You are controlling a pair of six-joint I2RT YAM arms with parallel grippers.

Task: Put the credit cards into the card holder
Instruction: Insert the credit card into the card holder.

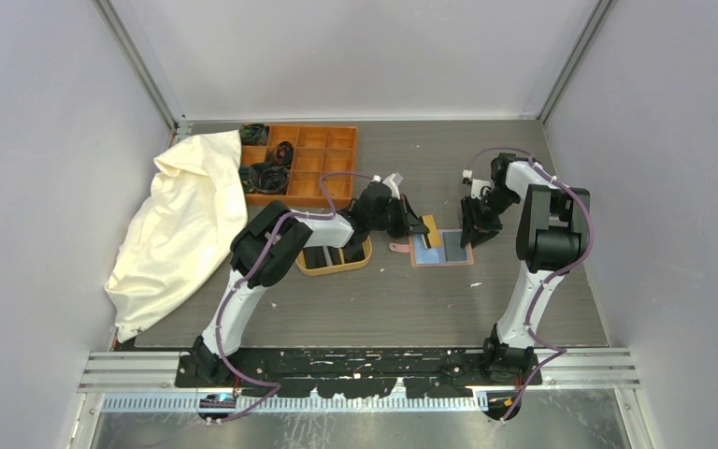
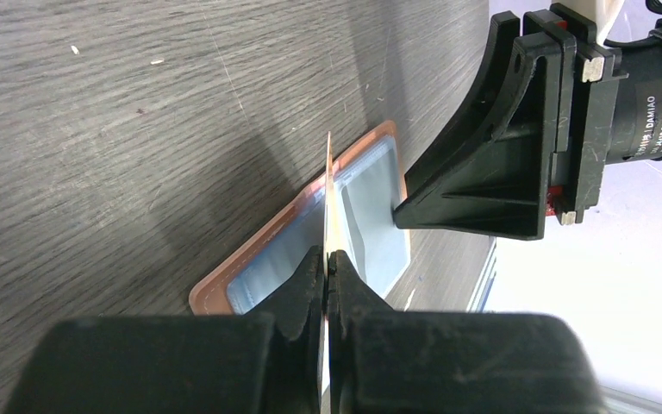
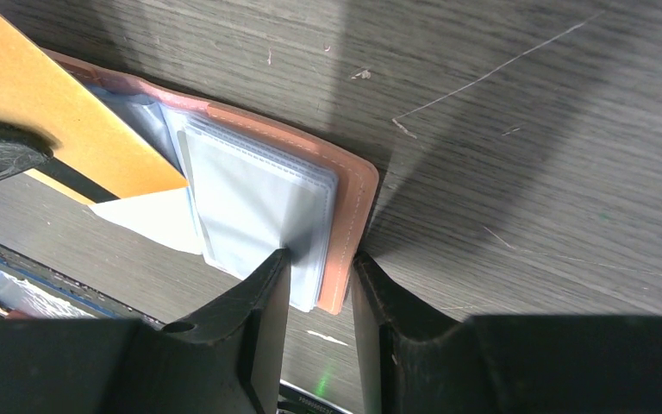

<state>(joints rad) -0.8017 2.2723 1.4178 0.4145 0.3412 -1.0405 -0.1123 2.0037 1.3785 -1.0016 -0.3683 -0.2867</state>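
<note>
The card holder (image 1: 442,249) lies open on the grey wood-grain desk (image 1: 355,309), reddish-brown rim around pale clear sleeves. The left gripper (image 2: 327,259) has its jaws clamped on an orange card (image 3: 60,112) standing edge-down over it. The right gripper (image 3: 321,267) has its jaws parted at the holder's edge. Pale walls surround the desk.

Holder (image 1: 442,250) lies open and flat on counter, pale sleeves up; orange card (image 3: 69,121) angled into it.
</note>
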